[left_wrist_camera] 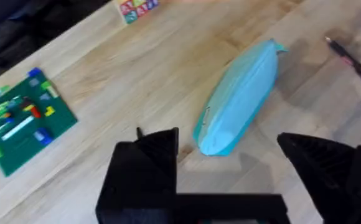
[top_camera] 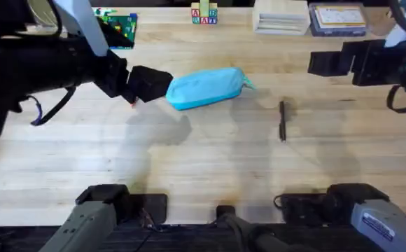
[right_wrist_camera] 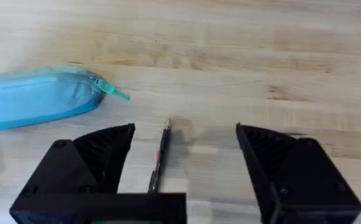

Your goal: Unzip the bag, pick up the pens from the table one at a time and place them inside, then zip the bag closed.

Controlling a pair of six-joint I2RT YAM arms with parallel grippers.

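The left tool hangs wide apart just off the light blue bag, at its nine o'clock end. The right tool gapes wide above a black pen, which lies on the surface at the bag's four o'clock.

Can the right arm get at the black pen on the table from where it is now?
Probably yes. The right gripper is open, and the black pen lies between its fingers in the right wrist view, alone on bare table. The bag lies apart from the pen, so nothing seems to block a descent.
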